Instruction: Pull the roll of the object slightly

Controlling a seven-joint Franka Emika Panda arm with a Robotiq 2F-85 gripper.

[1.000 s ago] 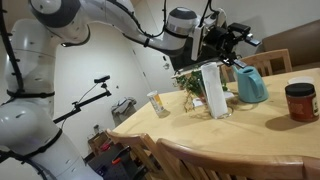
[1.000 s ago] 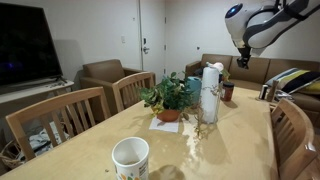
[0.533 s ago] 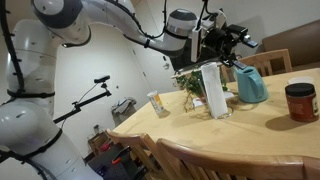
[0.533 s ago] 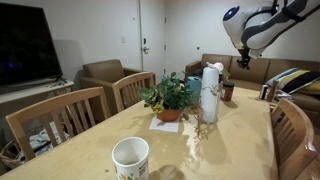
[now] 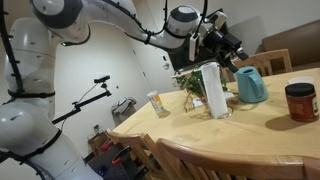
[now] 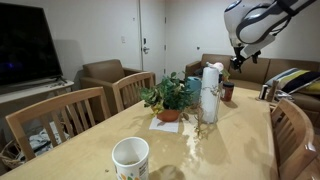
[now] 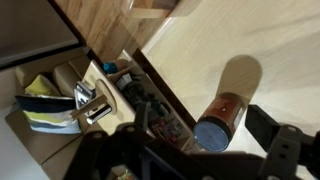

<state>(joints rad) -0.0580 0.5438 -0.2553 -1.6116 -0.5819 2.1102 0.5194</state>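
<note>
The tall white paper towel roll stands upright on its thin holder on the wooden table, with a loose sheet hanging at its side. It shows in both exterior views. My gripper hangs in the air above and behind the roll, apart from it, and also shows in the exterior view from the table's end. In the wrist view the gripper is open and empty, with its dark fingers wide apart. The roll is out of the wrist view.
A teal pitcher stands beside the roll, and a red jar with a dark lid is farther along. A potted plant and a white cup share the table. Wooden chairs line its edges.
The wrist has turned and the gripper now tilts more downward above the roll. The roll and the other things have not moved.
</note>
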